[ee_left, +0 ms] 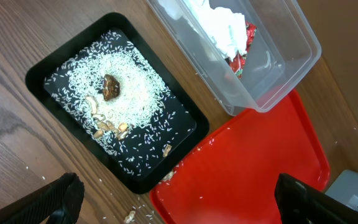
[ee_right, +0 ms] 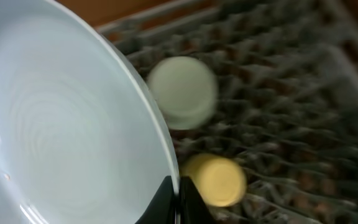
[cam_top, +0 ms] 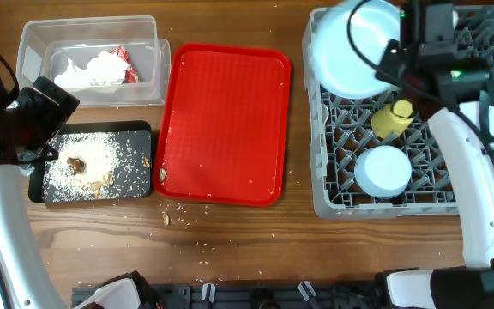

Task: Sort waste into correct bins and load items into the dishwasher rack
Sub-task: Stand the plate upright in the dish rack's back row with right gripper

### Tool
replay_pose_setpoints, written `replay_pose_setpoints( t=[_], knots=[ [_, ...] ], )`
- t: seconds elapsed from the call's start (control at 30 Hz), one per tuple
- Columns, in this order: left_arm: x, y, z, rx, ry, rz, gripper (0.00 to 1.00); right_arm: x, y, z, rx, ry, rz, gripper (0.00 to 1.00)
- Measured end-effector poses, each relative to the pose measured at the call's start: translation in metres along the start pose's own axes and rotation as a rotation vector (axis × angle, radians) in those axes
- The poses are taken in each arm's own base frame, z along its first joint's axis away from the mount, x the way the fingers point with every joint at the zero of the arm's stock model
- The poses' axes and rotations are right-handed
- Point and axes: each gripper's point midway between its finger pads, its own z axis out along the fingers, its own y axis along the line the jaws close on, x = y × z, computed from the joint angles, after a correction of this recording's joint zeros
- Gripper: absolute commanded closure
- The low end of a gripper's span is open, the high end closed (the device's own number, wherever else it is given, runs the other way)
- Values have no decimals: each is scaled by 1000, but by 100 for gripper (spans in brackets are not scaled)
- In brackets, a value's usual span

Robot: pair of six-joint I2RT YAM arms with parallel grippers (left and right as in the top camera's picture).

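Observation:
My right gripper (cam_top: 394, 53) is shut on the rim of the light blue plate (cam_top: 350, 51) and holds it above the far left corner of the grey dishwasher rack (cam_top: 328, 184); the fingers (ee_right: 178, 196) pinch the plate's edge (ee_right: 55, 137). In the rack sit a yellow cup (cam_top: 393, 118), also in the right wrist view (ee_right: 215, 180), and an upturned light blue bowl (cam_top: 382, 170). My left gripper (ee_left: 179, 199) is open and empty above the black tray (ee_left: 166, 158), which holds rice and brown scraps (ee_left: 110, 87). The clear tub (cam_top: 33, 51) holds the napkin and wrapper (cam_top: 101, 69).
The flat red serving tray (cam_top: 225, 120) lies in the middle between the bins and the rack, with a few crumbs on it. Crumbs (cam_top: 166, 216) lie on the wooden table by its near left corner.

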Motion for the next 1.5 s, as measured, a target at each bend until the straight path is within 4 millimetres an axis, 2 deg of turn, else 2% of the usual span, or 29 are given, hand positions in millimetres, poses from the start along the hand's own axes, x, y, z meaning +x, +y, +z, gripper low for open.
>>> replay_pose_setpoints(
  t=[0.07,0.13,0.27,0.37,0.43,0.53,0.7,0.8,0.87,0.93,0.97,1.0,1.07,1.13,1.17,1.2,1.23,1.3,1.37,1.4,1.5],
  knots=[
    [0,0,0,0,0,0,0,1,-15,8,92,-11,-7,96],
    [0,0,0,0,0,0,0,4,-21,19,150,-20,-16,96],
    [0,0,0,0,0,0,0,11,-33,53,297,-46,-42,96],
    [0,0,0,0,0,0,0,1,-38,67,386,-104,-36,96],
    [0,0,0,0,-1,0,0,-4,-41,66,414,-131,-35,96],
    [0,0,0,0,0,0,0,-7,-34,67,401,-145,-44,96],
    [0,0,0,0,-1,0,0,6,5,77,358,-142,-129,96],
    [0,0,0,0,0,0,0,7,10,92,389,-146,-186,95],
    [0,0,0,0,0,0,0,3,11,95,409,-157,-232,95],
    [0,0,0,0,0,0,0,4,17,93,403,-161,-262,61],
    [0,0,0,0,0,0,0,6,24,89,385,-156,-290,34],
    [0,0,0,0,0,0,0,11,33,82,348,-147,-318,0],
    [0,0,0,0,0,0,0,20,52,62,250,-129,-353,1],
    [0,0,0,-1,1,0,0,26,68,15,55,-112,-341,0],
    [0,0,0,0,1,0,0,30,66,-15,-47,-93,-300,0],
    [0,0,0,-1,2,0,0,33,59,-36,-94,-83,-269,0],
    [0,0,0,0,-1,0,0,40,45,-69,-170,-64,-195,0],
    [1,0,0,-2,2,0,0,47,33,-109,-273,-77,-114,0],
    [1,0,0,-2,3,0,0,68,22,-132,-337,-59,-98,0],
    [1,0,0,-2,3,0,0,95,11,-143,-373,-18,-104,0],
    [1,0,0,-2,3,0,0,143,-5,-152,-420,128,-67,0]
  ],
)
